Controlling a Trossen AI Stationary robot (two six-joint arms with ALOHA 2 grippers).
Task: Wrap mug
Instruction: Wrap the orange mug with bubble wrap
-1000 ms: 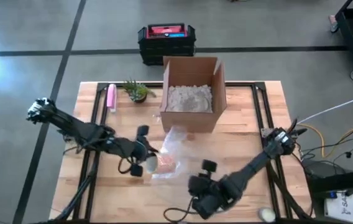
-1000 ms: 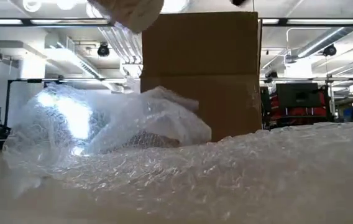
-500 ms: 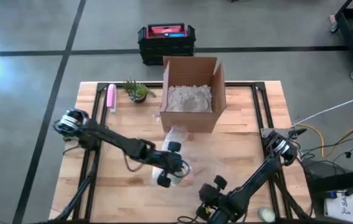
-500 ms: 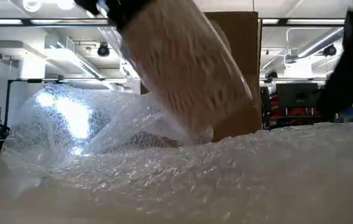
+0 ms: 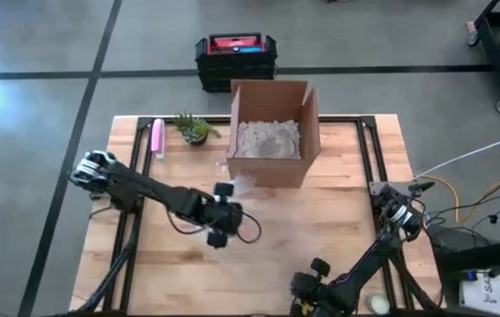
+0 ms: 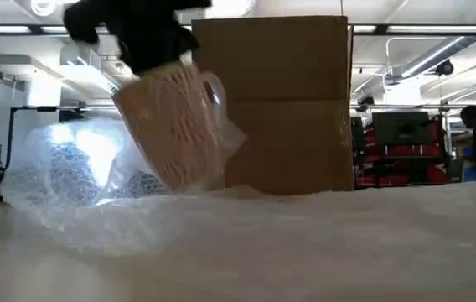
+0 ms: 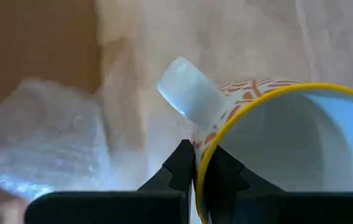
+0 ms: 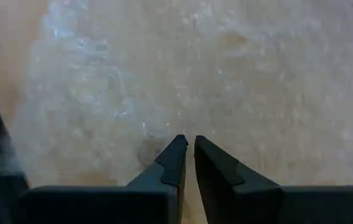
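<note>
I'm working in a workshop: concrete floor (image 5: 39, 132) with taped lines, exposed ceiling pipes (image 6: 158, 50), strip lights, equipment racks (image 6: 401, 138) behind.

From table (image 5: 338, 189) centre, my cardboard box (image 5: 270, 132) sits at twelve o'clock, the plant (image 5: 193, 129) at eleven. My left gripper (image 5: 221, 214) hangs at nine with the mug (image 6: 175, 126) over the bubble wrap (image 6: 246, 222); my right gripper (image 5: 307, 298) at six.

Left gripper (image 5: 219, 214) reaches to mid-table, fingers clamped; right gripper (image 5: 307, 295) crouches at the near edge, fingers nearly closed.
</note>
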